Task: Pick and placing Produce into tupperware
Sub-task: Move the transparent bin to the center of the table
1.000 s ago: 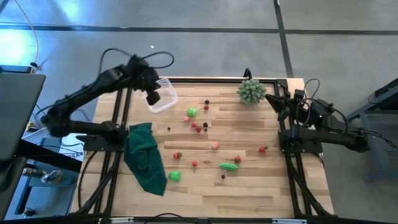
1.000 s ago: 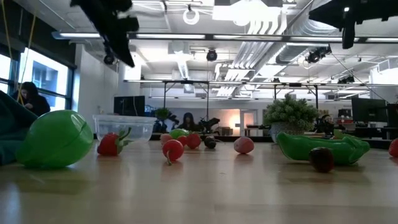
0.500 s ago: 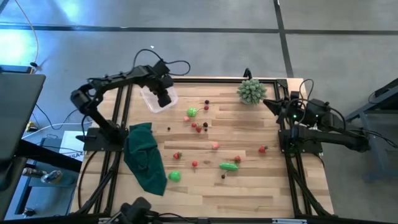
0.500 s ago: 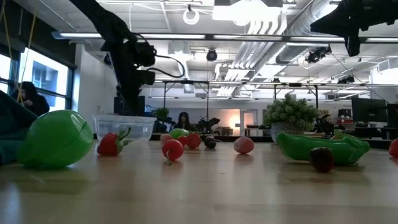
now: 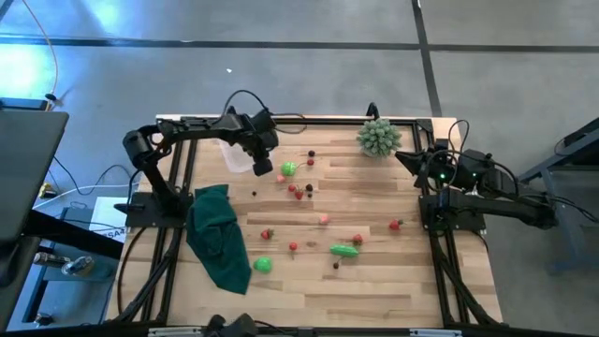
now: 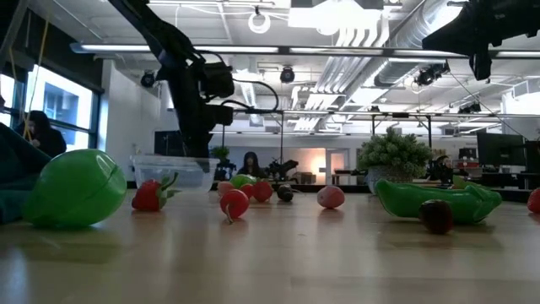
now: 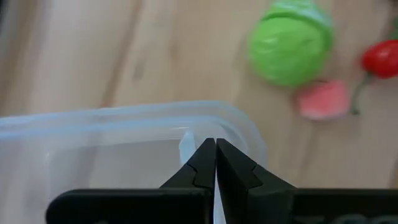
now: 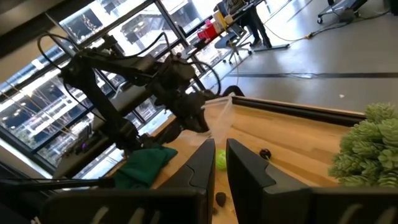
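Note:
The clear tupperware [image 5: 236, 154] is at the table's far left, standing flat; it also shows in the low view [image 6: 169, 169] and in the right wrist view [image 8: 221, 115]. My left gripper [image 5: 260, 161] is shut and empty. Produce lies scattered on the wood. A green cabbage [image 5: 287, 168] sits just right of the gripper, small red pieces [image 5: 298, 192] are mid-table, and a green pea pod [image 5: 343, 250] and a green ball [image 5: 263, 265] lie nearer. My right gripper [image 8: 221, 152] waits at the table's right edge [image 5: 412, 157], its fingers a narrow gap apart and empty. My left gripper is at the tupperware's thin clear wall [image 7: 214, 202] with its two shut fingers, on the side toward the cabbage [image 7: 289, 40]. The fingers slant down from the far side. The tupperware stands flat on the table.
A dark green cloth [image 5: 218, 234] lies at the near left and a pale spiky plant [image 5: 378, 138] stands at the far right. A pink piece [image 7: 323, 99] and a red one [image 7: 380, 57] lie beside the cabbage. A person [image 6: 38, 131] sits in the room behind.
My left gripper has come down from high above the far left corner and gone toward the table's right and near edges, to the tupperware's right side. The tupperware still stands flat, partly hidden from above by my arm.

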